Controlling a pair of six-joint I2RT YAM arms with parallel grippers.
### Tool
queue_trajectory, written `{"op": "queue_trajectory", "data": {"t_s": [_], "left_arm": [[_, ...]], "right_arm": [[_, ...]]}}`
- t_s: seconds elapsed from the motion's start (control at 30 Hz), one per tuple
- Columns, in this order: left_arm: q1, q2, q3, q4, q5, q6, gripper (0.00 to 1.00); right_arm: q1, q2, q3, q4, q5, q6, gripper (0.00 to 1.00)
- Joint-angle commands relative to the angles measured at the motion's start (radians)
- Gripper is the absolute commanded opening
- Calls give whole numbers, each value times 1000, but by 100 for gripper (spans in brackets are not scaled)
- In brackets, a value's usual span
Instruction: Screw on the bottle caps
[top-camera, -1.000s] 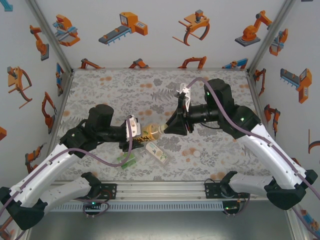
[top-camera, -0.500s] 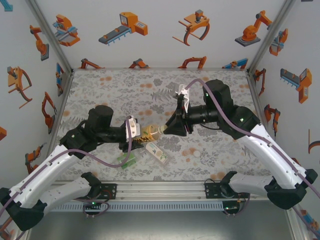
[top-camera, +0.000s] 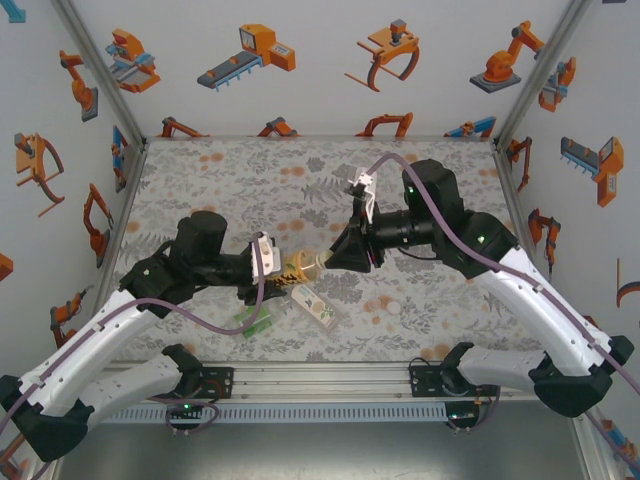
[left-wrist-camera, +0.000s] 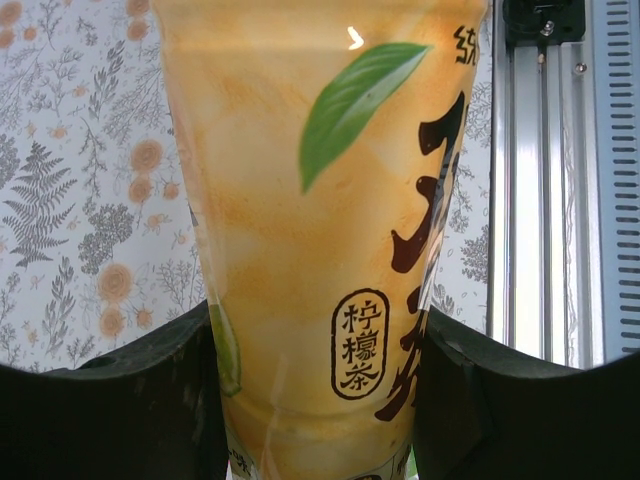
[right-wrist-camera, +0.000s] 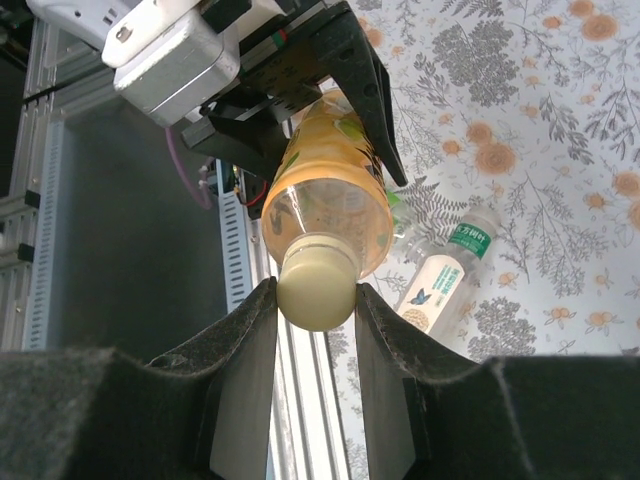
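The right gripper (top-camera: 330, 258) and its wrist have edged a little to the left since a second ago, while the left gripper (top-camera: 284, 268) and the amber bottle (top-camera: 300, 266) it holds sit just where they were. The left claw is clamped on the bottle's body, its dark fingers (left-wrist-camera: 150, 400) pressing both sides of the label. The bottle is held off the table (top-camera: 200, 180) at mid-table, neck pointing toward the right arm. The right wrist view shows the right claw (right-wrist-camera: 316, 300) closed on the pale cap (right-wrist-camera: 317, 285) sitting on that bottle's (right-wrist-camera: 330, 190) neck, one pad touching each side. The far half of the table lies open. The near strip is tighter, with the white-labelled bottle (top-camera: 315, 306) lying just below the held one. The green-labelled bottle (top-camera: 255, 318) lies beside it to the left, and a loose cap (top-camera: 393, 307) lies well apart to the right. The metal rail (top-camera: 320, 385) runs along the near edge. The green-labelled bottle is partly crossed by the left arm's cable. The left wrist view cuts the amber bottle (left-wrist-camera: 320, 200) off at top and bottom, and how far the cap is threaded on cannot be told.
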Motion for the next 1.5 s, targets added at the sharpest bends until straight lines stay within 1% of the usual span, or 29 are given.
{"op": "queue_trajectory", "data": {"t_s": [0.0,0.13,0.23,0.4,0.63,0.8,1.0,1.1,1.23,1.37,1.47], "left_arm": [[-6,-9,0,71,-5,-21,0],[-6,-11,-3,86,-36,-25,0],[-6,-15,-11,101,-57,-27,0],[-6,-21,-24,124,-52,-26,0],[-6,-26,-29,133,-36,-24,0],[-5,-25,-23,135,-37,-11,0],[-6,-31,-35,166,-89,-13,0],[-6,-35,-46,183,-108,-6,0],[-6,-35,-49,189,-108,15,0],[-6,-28,-51,181,-108,41,0],[-6,-23,-49,181,-104,52,0]], "right_arm": [[26,-3,-19,15,39,127,0],[37,-30,-64,62,117,268,0],[55,-59,-99,92,172,341,0],[81,-95,-141,115,274,392,0],[103,-117,-166,137,368,430,0],[105,-100,-177,163,396,549,0],[108,-100,-192,146,528,845,0],[107,-83,-170,87,557,1027,0],[106,-32,-126,1,516,1230,0],[105,-14,-124,-59,487,1408,0],[106,-29,-169,-17,476,1501,0]]}}
